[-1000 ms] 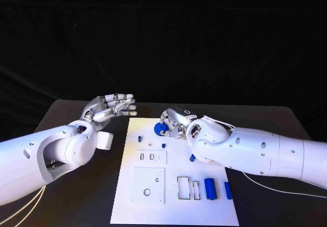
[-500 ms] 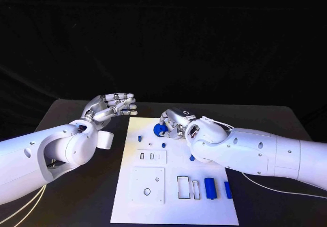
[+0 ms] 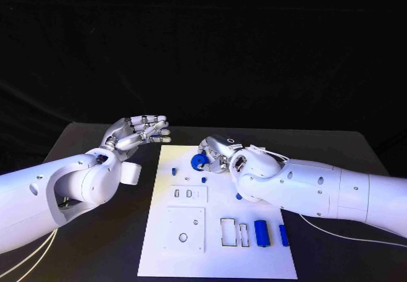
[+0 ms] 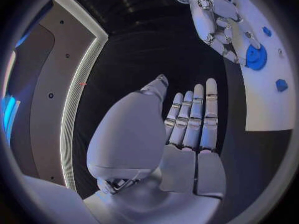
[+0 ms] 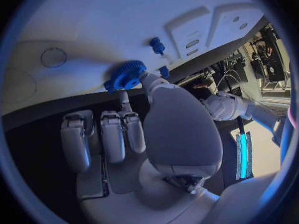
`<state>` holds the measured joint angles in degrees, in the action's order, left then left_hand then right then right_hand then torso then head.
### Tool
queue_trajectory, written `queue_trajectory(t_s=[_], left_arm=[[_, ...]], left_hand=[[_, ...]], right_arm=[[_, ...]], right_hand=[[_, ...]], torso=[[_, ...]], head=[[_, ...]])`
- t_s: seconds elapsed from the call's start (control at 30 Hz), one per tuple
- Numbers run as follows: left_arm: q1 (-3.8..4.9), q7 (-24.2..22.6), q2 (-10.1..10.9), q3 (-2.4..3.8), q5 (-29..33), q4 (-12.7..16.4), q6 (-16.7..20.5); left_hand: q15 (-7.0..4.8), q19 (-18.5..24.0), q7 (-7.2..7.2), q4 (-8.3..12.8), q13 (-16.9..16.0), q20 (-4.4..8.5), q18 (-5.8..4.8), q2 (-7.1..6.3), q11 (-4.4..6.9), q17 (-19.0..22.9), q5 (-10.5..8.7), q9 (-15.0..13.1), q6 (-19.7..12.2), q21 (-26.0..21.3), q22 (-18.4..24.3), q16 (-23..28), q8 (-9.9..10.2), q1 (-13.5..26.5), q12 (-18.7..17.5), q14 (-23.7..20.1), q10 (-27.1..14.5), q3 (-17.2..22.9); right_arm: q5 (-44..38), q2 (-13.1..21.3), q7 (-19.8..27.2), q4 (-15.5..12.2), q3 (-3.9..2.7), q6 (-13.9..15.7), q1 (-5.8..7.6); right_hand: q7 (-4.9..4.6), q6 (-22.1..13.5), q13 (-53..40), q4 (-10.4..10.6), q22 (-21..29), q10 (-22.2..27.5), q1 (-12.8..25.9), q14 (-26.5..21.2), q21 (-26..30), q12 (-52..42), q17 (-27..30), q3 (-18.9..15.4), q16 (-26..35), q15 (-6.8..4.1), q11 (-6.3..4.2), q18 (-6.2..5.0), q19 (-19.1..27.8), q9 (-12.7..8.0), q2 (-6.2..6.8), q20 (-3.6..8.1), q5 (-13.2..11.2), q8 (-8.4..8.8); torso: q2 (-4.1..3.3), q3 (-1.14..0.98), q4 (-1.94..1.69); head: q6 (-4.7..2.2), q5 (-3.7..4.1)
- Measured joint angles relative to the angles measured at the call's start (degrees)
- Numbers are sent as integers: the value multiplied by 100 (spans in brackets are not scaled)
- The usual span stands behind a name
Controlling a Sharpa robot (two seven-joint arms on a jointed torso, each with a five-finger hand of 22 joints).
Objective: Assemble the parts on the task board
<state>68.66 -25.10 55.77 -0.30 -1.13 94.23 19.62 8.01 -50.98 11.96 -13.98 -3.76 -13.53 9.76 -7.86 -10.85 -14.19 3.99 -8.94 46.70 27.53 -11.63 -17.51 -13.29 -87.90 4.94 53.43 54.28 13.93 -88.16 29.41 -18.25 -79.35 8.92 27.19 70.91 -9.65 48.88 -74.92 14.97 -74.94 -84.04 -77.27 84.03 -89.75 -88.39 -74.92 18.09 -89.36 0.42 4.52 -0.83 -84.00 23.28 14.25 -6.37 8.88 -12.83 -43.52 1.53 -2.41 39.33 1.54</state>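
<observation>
The black worktop (image 3: 102, 235) carries my white board (image 3: 216, 247). My left robot hand (image 3: 136, 134) hovers off the board's ten o'clock corner, fingers straight, holding nothing. My right robot hand (image 3: 217, 151) pinches a blue gear (image 3: 199, 161) at the board's twelve o'clock end.

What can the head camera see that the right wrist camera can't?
Head view alone: two blue cylinders lying near the board's front edge, beside a rectangular slot, and the left hand raised open off the board's left side. Right wrist view alone: the teeth round the blue gear. Both: the white task board, and the right hand touching that gear.
</observation>
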Motion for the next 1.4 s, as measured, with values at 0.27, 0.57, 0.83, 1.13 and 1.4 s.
queue_trajectory(t_s=[0.27,0.57,0.83,1.13,1.4], left_arm=[[0,3,7,0,0,3,0],[0,6,16,0,0,10,0],[0,7,14,0,0,13,0],[0,7,15,0,0,7,0],[-1,6,15,0,0,-22,0]], left_hand=[[0,0,0,0,0,0,0,0,0,-2,0,0,0,0,-2,0,0,0,0,0,0,0],[0,0,0,0,0,0,0,0,0,-2,0,0,0,-1,-1,0,0,0,0,0,0,0],[0,22,0,0,0,22,0,0,0,-6,0,0,0,-1,-1,0,0,0,0,0,0,0],[0,21,0,0,0,22,0,0,0,-6,0,0,0,-2,0,0,0,0,0,0,0,0],[0,21,0,0,0,22,0,0,0,-5,0,0,0,-2,0,0,0,0,0,0,0,0]], right_arm=[[46,16,20,-18,1,-46,-3],[146,83,49,-51,0,-159,-1],[206,120,38,-47,10,-246,-7],[197,221,33,-122,13,-258,-15],[154,721,60,-537,13,-125,4]], right_hand=[[70,196,0,166,1,-1,531,0,0,0,0,-598,0,0,1,0,0,67,-275,0,0,20],[94,281,1,171,1,-1,669,0,0,-25,1,-639,0,0,1,0,0,95,-413,0,0,-3],[127,316,1,171,2,16,740,0,0,-25,1,-639,0,0,-17,0,0,103,-422,0,0,-3],[139,327,1,156,2,16,739,0,0,-25,1,-654,0,0,-16,1,0,118,-422,1,-1,-4],[140,328,2,135,3,-5,682,0,0,-46,1,-633,0,-1,-37,0,0,118,-367,1,-1,-5]], torso=[[0,-1,3],[2,-3,9],[5,-5,7],[6,-5,3],[13,-16,18]], head=[[1,-3],[-3,-4],[-26,-12],[-53,-15],[-79,-35]])
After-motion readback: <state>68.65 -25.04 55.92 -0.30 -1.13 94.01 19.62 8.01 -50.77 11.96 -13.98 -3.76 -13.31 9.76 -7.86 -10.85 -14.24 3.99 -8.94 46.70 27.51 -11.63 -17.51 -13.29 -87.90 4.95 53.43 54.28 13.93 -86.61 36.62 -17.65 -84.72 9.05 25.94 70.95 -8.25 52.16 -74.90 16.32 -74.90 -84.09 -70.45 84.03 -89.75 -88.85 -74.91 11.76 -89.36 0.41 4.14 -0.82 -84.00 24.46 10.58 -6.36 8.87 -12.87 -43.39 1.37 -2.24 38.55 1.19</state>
